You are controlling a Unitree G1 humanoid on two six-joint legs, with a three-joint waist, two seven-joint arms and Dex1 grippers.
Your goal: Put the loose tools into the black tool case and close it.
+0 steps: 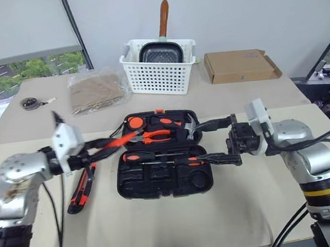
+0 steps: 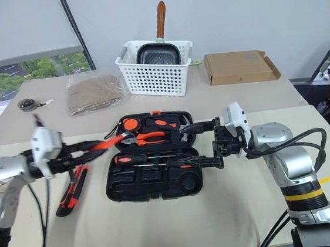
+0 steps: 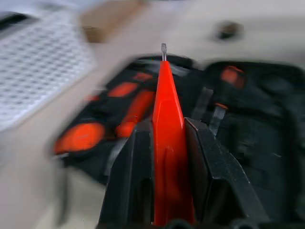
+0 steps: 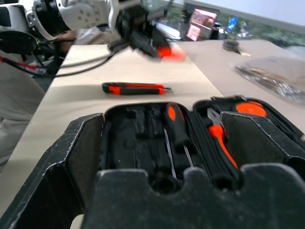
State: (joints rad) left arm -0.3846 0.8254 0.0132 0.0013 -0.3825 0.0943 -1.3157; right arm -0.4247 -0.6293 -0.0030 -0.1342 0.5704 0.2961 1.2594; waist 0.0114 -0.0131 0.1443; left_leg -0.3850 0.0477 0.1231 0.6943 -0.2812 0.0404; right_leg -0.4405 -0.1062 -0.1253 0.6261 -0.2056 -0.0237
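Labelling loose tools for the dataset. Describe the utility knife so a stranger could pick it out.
Start at the open black tool case mid-table. Left of it, the utility knife lies flat on the table, below the left gripper. It is the flat, orange-black tool outside the case.

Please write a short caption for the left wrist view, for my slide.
Left gripper fingers clamp the thin red-orange tester screwdriver, tip toward the open black tool case.

Bright even daylight, soft shadows, left wrist view perhaps motion-blurred
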